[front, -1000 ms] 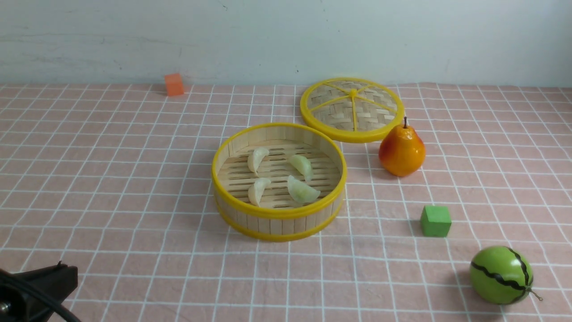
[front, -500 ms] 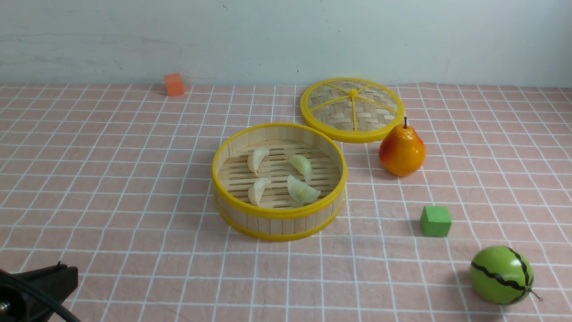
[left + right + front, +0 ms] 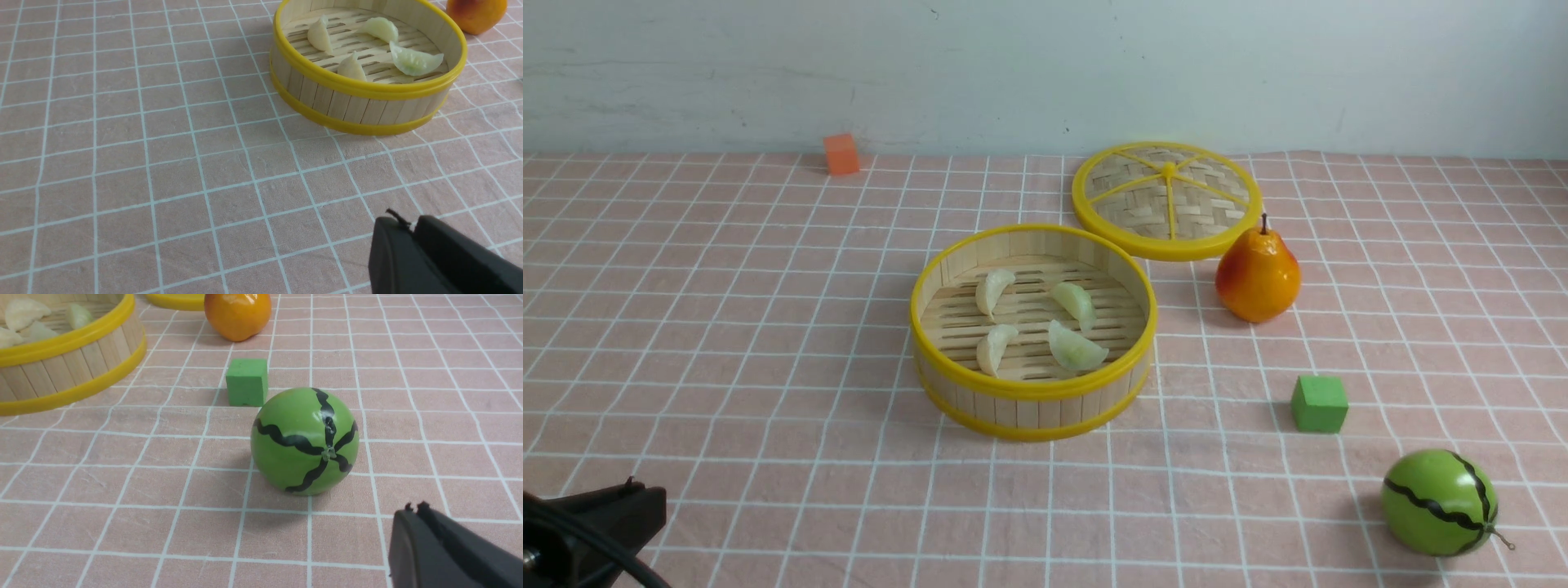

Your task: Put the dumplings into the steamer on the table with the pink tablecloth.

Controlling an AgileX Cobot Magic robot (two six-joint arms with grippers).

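The steamer (image 3: 1033, 390) stands mid-table on the pink tablecloth (image 3: 727, 327). Several pale dumplings lie on its slatted floor, among them one at the back left (image 3: 995, 291) and a greenish one at the front right (image 3: 1076, 349). In the left wrist view the steamer (image 3: 359, 108) holds the same dumplings (image 3: 414, 61). My left gripper (image 3: 637, 498) is held high at the near left corner, well apart from the steamer. Its fingers are together with nothing between them, as the left wrist view shows at the gripper's tips (image 3: 410, 222). My right gripper (image 3: 414, 508) is shut and empty, close to a toy watermelon.
The woven lid (image 3: 1166, 200) lies flat behind the steamer. A toy pear (image 3: 1256, 273) stands beside the lid, a green cube (image 3: 1318, 403) lies nearer right, and the striped toy watermelon (image 3: 1437, 502) sits at the near right. An orange cube (image 3: 840, 153) rests by the back wall.
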